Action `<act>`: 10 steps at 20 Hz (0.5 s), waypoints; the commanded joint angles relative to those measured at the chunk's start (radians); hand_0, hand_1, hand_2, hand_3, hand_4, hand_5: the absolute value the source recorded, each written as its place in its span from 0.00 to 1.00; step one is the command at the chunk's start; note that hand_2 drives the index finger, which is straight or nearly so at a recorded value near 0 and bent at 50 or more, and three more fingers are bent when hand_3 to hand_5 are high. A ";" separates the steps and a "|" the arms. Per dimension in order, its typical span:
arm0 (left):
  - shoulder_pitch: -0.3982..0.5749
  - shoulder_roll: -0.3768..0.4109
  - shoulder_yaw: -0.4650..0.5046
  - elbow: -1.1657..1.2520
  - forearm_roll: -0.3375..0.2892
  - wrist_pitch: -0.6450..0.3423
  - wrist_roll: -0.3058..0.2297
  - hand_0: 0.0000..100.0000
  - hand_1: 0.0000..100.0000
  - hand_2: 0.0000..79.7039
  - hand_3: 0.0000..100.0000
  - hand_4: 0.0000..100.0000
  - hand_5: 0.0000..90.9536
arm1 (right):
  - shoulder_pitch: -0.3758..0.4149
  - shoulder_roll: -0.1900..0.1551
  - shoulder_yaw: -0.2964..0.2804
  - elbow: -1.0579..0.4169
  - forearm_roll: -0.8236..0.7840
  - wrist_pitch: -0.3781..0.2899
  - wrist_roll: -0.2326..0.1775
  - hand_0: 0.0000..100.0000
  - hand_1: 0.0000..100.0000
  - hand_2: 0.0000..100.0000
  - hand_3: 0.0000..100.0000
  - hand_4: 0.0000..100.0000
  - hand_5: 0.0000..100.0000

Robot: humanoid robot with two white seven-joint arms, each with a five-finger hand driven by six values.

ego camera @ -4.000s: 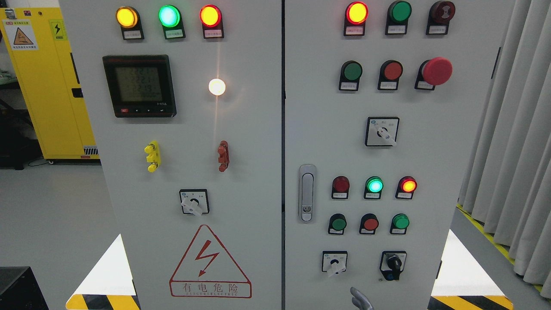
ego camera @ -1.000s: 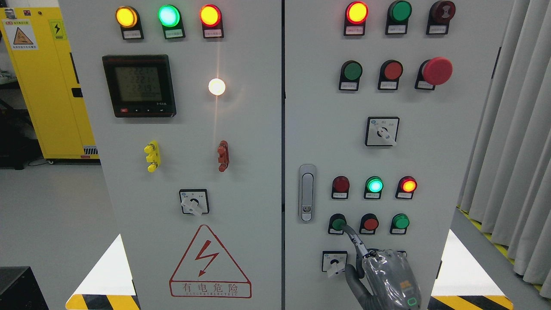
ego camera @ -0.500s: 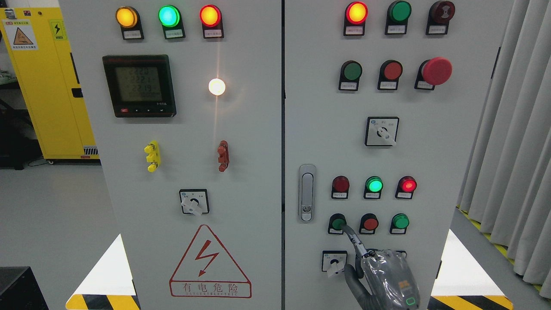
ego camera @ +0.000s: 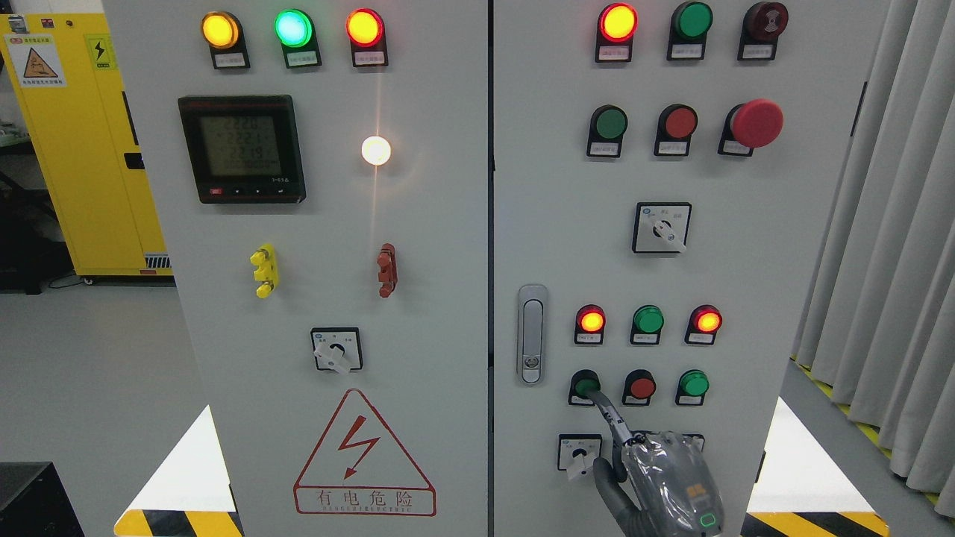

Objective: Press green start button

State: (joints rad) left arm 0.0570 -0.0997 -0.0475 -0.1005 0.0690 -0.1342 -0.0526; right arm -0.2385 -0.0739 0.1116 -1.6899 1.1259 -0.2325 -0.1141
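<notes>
Partly hidden, the green start button [ego camera: 586, 386] sat low on the cabinet's right door [ego camera: 567, 246], leftmost in its row of three, its lower edge covered by a fingertip, and the labels under the buttons were too small to read. Rising from the frame's 5 o'clock edge, where its wrist was cut off, the right hand [ego camera: 664, 481] pointed toward 11 o'clock. Its index finger [ego camera: 608, 414] was extended, tip on the button; the thumb stuck out and the other fingers were curled, holding nothing.
</notes>
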 commanded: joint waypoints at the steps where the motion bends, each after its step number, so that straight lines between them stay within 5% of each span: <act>1: 0.000 0.000 0.000 -0.001 0.000 0.001 0.000 0.12 0.56 0.00 0.00 0.00 0.00 | -0.004 0.000 0.007 0.003 0.000 0.004 0.001 0.74 0.96 0.00 0.89 0.96 1.00; 10: 0.000 0.000 0.000 -0.001 0.000 0.001 0.000 0.12 0.56 0.00 0.00 0.00 0.00 | 0.033 0.000 0.007 -0.057 -0.015 -0.007 -0.021 0.76 0.96 0.00 0.89 0.96 1.00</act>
State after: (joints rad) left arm 0.0569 -0.0997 -0.0476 -0.1005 0.0690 -0.1342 -0.0526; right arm -0.2298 -0.0739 0.1147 -1.7000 1.1191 -0.2295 -0.1090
